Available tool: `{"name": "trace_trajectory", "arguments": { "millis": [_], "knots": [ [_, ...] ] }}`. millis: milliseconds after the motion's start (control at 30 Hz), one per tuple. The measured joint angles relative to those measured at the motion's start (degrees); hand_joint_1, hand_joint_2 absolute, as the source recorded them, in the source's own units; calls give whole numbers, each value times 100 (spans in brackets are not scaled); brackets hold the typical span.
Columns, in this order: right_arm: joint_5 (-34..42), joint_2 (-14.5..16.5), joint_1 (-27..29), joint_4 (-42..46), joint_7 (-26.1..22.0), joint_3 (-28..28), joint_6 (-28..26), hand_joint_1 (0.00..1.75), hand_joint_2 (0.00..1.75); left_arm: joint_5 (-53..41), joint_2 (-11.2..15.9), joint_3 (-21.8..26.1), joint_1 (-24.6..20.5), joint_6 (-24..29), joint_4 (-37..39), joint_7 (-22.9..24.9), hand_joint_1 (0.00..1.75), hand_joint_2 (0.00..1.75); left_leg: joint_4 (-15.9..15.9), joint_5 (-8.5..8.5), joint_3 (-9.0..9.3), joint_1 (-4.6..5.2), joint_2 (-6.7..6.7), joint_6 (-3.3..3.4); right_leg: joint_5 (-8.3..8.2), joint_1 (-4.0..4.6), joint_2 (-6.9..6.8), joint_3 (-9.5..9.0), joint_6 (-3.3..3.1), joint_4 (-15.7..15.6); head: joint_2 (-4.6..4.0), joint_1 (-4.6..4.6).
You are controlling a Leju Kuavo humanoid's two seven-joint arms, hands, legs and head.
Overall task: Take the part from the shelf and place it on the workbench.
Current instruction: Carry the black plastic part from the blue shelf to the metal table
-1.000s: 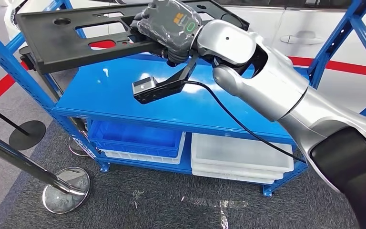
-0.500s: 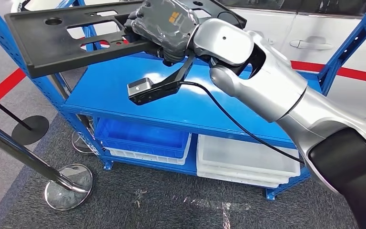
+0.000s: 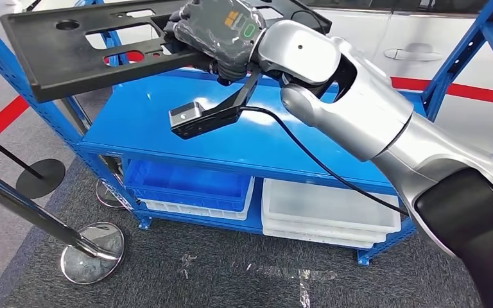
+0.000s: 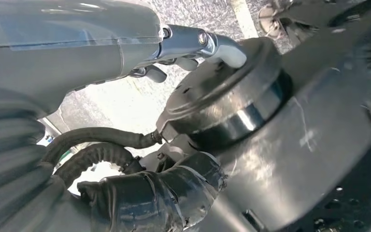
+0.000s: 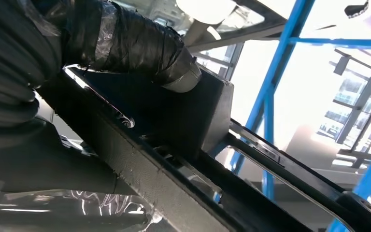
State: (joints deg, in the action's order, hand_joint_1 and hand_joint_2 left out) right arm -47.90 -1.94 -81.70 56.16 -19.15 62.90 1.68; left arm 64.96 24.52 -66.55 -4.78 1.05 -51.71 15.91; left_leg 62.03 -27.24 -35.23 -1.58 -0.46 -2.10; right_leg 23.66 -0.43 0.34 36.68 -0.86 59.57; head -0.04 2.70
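The part [image 3: 58,54] is a long flat black plate with several cut-outs. It hangs in the air above the blue shelf's top board [image 3: 167,135], tilted, its left end past the shelf's left upright. My right hand [image 3: 221,29], in a grey wrapped cover, grips the plate at its near edge close to the middle. In the right wrist view dark taped fingers [image 5: 125,43] lie over the black plate [image 5: 183,116]. My left hand [image 4: 53,63] hangs low with its thumb apart from the dark fingers [image 4: 149,198] and nothing in it.
On the lower shelf sit a blue bin [image 3: 186,186] and white bins [image 3: 327,212]. Chrome-based barrier posts [image 3: 93,253] and a black post base [image 3: 42,178] stand at the left on the grey carpet. A white car [image 3: 411,45] is behind the blue uprights [image 3: 462,58].
My right hand has carried the black plate a little to the left and up, further over the shelf's left end. The view itself has shifted slightly.
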Motion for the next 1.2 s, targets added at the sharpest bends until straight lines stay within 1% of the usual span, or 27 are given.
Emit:
{"name": "trace_trajectory", "arguments": {
  "millis": [33,100,167,233,300,333,367,400,500,533,567,633,667,700,733,800,833,867,900,933,967,1000,1033,1067,1133,1167,1200],
  "knots": [
    [-3,11,-17,-3,-2,0,-1,175,175,-5,1,-1,-3,-2,1,-1,0,175,-132,22,49,8,-9,27,-9,9,8,36,34,26,0,3],
    [-9,27,-32,-9,-5,0,-2,175,175,-14,2,-1,-7,-5,3,-2,0,175,-150,44,10,26,-20,119,-50,22,18,85,100,38,1,6],
    [-12,34,-36,-17,-7,0,-2,175,175,-20,-2,-1,-9,-5,4,-2,0,175,-163,109,-35,17,-10,220,30,12,15,136,155,112,0,4],
    [-12,36,-43,-28,-7,0,-2,175,175,-27,-4,-1,-11,-8,4,-2,0,175,-186,184,-94,20,3,323,417,-3,6,288,191,544,-1,-11],
    [-12,43,-35,-32,-8,1,-1,175,175,-44,-4,-1,-10,-15,4,-5,0,175,-184,248,-175,46,7,376,888,-6,-1,501,213,1273,-1,-23],
    [-13,46,-27,-34,-8,2,1,175,175,-51,-4,-1,-9,-19,4,-8,0,175,-181,280,-218,59,7,386,1011,-6,-2,553,213,1537,-1,-23],
    [-13,47,-20,-36,-8,2,3,175,175,-55,-4,-1,-8,-22,4,-9,0,175,-180,316,-262,72,6,389,1023,-2,-3,512,203,1613,-1,-25],
    [-13,49,-18,-38,-8,2,3,175,175,-56,-3,-1,-7,-24,4,-9,0,175,-179,353,-303,85,2,388,934,8,-2,363,177,1465,-1,-25],
    [-13,72,-49,-40,-8,2,2,175,175,-59,-3,-1,-8,-28,4,-13,0,175,-184,462,-405,114,-7,357,607,80,-12,-387,32,364,-1,-17],
    [-13,86,-67,-42,-8,2,3,175,175,-60,-4,-1,-7,-33,4,-15,0,175,-196,501,-420,111,-4,331,557,103,-21,-528,2,120,-1,-21],
    [-13,98,-85,-43,-8,2,3,175,175,-60,-4,-1,-7,-39,4,-17,0,175,-216,545,-428,103,2,298,538,126,-31,-575,-15,-3,0,-30],
    [-13,111,-105,-49,-7,4,7,175,175,-60,2,-1,-6,-55,5,-22,0,175,-273,628,-433,91,7,225,415,123,-46,-546,-33,-84,0,-54],
    [-13,117,-111,-51,-7,8,10,175,175,-60,8,-2,-3,-65,7,-26,0,175,-275,607,-457,90,8,191,345,107,-54,-528,-52,-138,0,-62],
    [-13,124,-113,-54,-6,13,14,175,175,-60,15,-2,1,-76,9,-31,0,175,-218,500,-494,92,8,160,268,81,-63,-500,-75,-187,-1,-50],
    [-12,131,-117,-56,-5,17,17,175,175,-60,21,-3,5,-87,13,-37,0,175,-51,290,-558,88,9,129,195,55,-73,-458,-97,-226,-1,-34],
    [-12,143,-123,-62,-4,25,21,175,175,-60,26,-3,8,-104,20,-45,0,175,575,-233,-718,65,10,66,85,47,-80,-327,-127,-230,-1,2],
    [-12,147,-122,-65,-5,29,23,175,175,-61,29,-3,5,-111,24,-49,0,175,917,-396,-780,51,11,38,32,42,-82,-250,-124,-220,-1,8],
    [-12,151,-118,-67,-6,33,25,175,175,-61,36,-3,3,-120,26,-54,0,175,1146,-418,-783,34,11,11,-20,35,-82,-166,-111,-206,-1,8],
    [-12,152,-115,-69,-7,37,27,175,175,-62,43,-3,0,-128,27,-58,0,175,1204,-320,-705,18,12,-14,-70,23,-82,-80,-92,-184,-1,8],
    [-12,153,-113,-69,-7,37,28,175,175,-62,51,-3,-1,-134,28,-62,0,175,1071,-165,-528,-1,13,-39,-114,6,-81,9,-65,-152,-1,8],
    [-12,156,-115,-69,-7,37,28,175,175,-62,56,-3,-5,-138,28,-66,0,175,765,-80,-273,-22,14,-70,-151,-7,-81,94,-31,-104,-1,9],
    [-13,157,-120,-68,-6,36,27,175,175,-62,60,-3,-10,-141,28,-69,0,175,388,-84,7,-21,9,-87,-181,-13,-78,175,4,-53,-1,15],
    [-13,162,-125,-67,-4,35,27,175,175,-62,64,-2,-16,-143,28,-75,0,175,85,-131,212,-14,-1,-68,-214,-11,-75,235,44,-12,0,16],
    [-13,166,-129,-67,-4,34,26,175,175,-62,70,-2,-23,-148,28,-81,0,175,-119,-207,329,0,-10,-33,-251,-6,-73,275,78,14,0,14],
    [-12,169,-125,-72,-3,34,30,175,175,-62,81,-1,-25,-165,30,-98,0,175,-188,-183,307,25,-19,100,-341,-1,-69,312,147,-1,0,3],
    [-13,166,-121,-78,-4,35,33,175,175,-62,84,-2,-24,-177,30,-104,0,175,-199,-133,271,23,-9,157,-331,-10,-63,338,178,6,-1,-3],
    [-13,163,-117,-85,-5,37,39,175,175,-62,85,-2,-23,-185,30,-109,0,175,-209,-74,220,20,1,221,-228,-16,-57,384,205,70,-1,-5]
  ]
}}
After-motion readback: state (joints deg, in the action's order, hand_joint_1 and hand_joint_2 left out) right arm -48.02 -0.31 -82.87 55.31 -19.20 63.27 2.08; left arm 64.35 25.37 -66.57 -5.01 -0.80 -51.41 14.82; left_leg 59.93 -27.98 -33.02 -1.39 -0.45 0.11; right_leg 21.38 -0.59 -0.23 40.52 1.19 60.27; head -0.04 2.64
